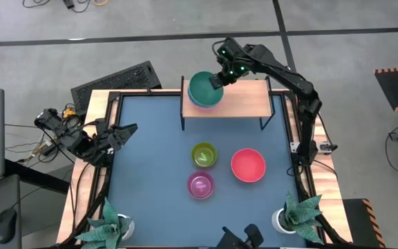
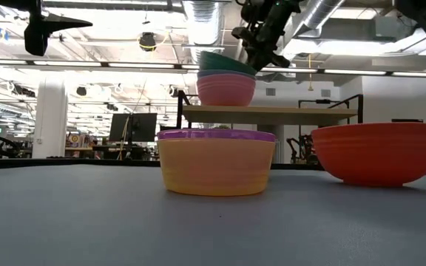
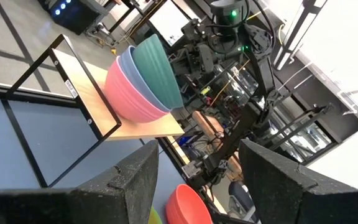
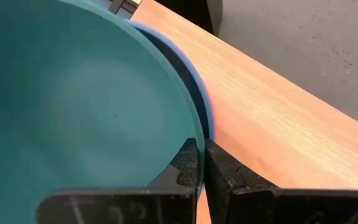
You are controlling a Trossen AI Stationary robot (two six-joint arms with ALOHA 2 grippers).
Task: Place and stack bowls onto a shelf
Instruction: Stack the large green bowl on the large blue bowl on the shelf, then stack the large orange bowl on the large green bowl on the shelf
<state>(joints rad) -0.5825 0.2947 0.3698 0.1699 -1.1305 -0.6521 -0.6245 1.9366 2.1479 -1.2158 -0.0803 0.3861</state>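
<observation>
A stack of three bowls stands on the left part of the shelf's wooden board: pink at the bottom, light blue in the middle, and the green bowl on top. The stack also shows in the low view and the left wrist view. My right gripper is at the green bowl's right rim, shut on it. My left gripper waits open over the table's left edge. A yellow-green bowl, a small magenta bowl and a larger pink bowl rest on their bases on the blue table. My right gripper pinches the green bowl's rim on the side toward the table's right. One finger is inside the bowl and one outside. The fingers come slanting down from above and from the far right. The bowl sits nested in the light blue bowl below it.
The right half of the shelf board is bare wood. Two plants in white pots stand at the near corners. The yellow-green and magenta bowls stand close together, with the pink bowl to their right.
</observation>
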